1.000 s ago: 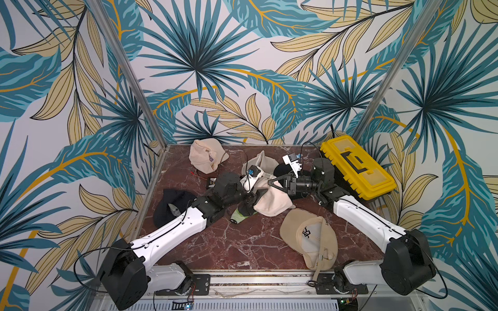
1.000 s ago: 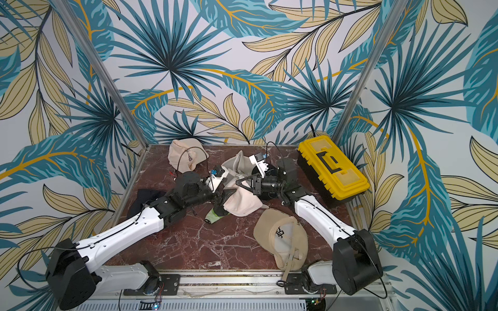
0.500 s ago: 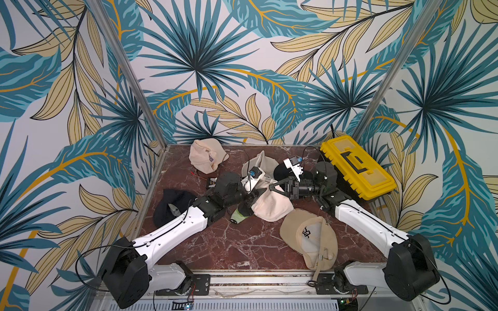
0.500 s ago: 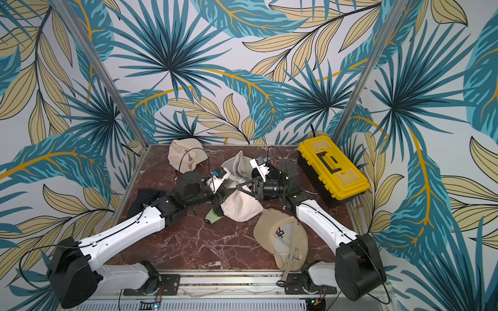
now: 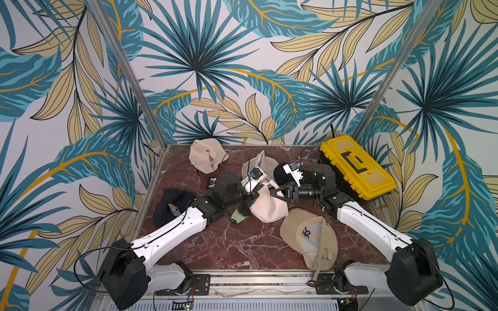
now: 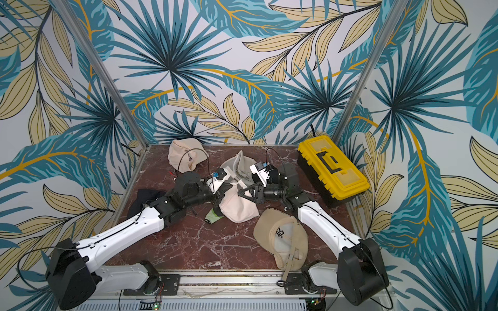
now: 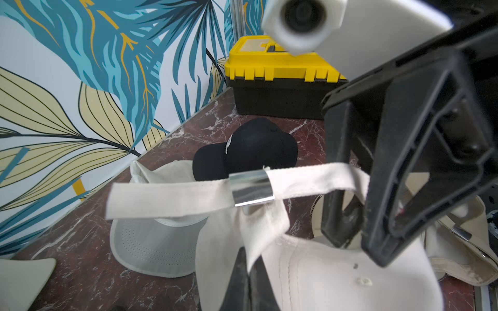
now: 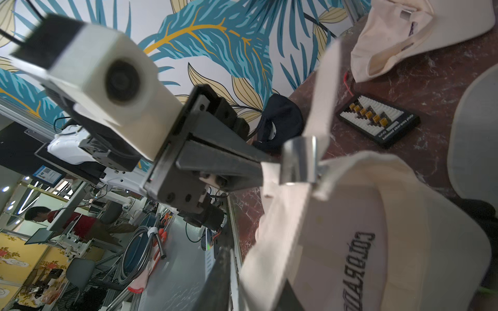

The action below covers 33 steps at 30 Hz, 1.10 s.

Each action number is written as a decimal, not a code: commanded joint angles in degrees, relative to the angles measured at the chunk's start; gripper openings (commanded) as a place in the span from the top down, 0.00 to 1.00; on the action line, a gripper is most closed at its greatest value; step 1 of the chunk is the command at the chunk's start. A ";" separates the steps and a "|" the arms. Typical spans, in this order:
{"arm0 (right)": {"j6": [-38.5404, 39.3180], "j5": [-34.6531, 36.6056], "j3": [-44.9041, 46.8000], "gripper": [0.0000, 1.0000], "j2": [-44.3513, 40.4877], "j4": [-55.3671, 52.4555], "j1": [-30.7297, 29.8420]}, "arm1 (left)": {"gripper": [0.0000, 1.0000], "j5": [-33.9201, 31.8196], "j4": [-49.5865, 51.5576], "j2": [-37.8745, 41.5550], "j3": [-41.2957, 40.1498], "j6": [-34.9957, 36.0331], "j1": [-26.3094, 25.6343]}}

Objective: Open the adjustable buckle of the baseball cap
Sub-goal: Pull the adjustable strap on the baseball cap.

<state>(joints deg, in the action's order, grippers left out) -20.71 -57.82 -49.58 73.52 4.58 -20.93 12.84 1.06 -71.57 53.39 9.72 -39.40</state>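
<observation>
L tool (image 5: pixel 256 191) pinches strap (image 7: pixel 172 198) of cream cap (image 7: pixel 336 272) by metal buckle (image 7: pixel 252 188), R tool (image 5: pixel 273 192) jaws partly apart round strap.

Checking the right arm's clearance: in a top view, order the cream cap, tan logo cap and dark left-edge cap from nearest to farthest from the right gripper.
1. cream cap, centre, at the right gripper.
2. tan logo cap, front right.
3. dark left-edge cap, far left.
</observation>
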 commanded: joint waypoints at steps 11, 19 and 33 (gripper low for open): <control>3.47 2.40 -1.76 0.48 -3.42 -4.62 0.01 | 1.00 5.78 -1.45 2.93 -1.69 6.37 -0.24; 3.70 1.32 -3.35 0.90 -0.59 -4.36 0.03 | 1.00 6.40 -1.41 3.47 -1.20 5.74 -0.24; 2.08 0.60 4.93 1.00 -4.67 12.45 0.01 | 0.98 10.93 -1.41 -0.95 3.93 -5.93 -0.19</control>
<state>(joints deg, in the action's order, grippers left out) -18.17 -56.12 -47.00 71.46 9.56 -20.91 20.14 1.08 -71.75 55.48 5.52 -39.42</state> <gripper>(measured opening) 0.049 0.048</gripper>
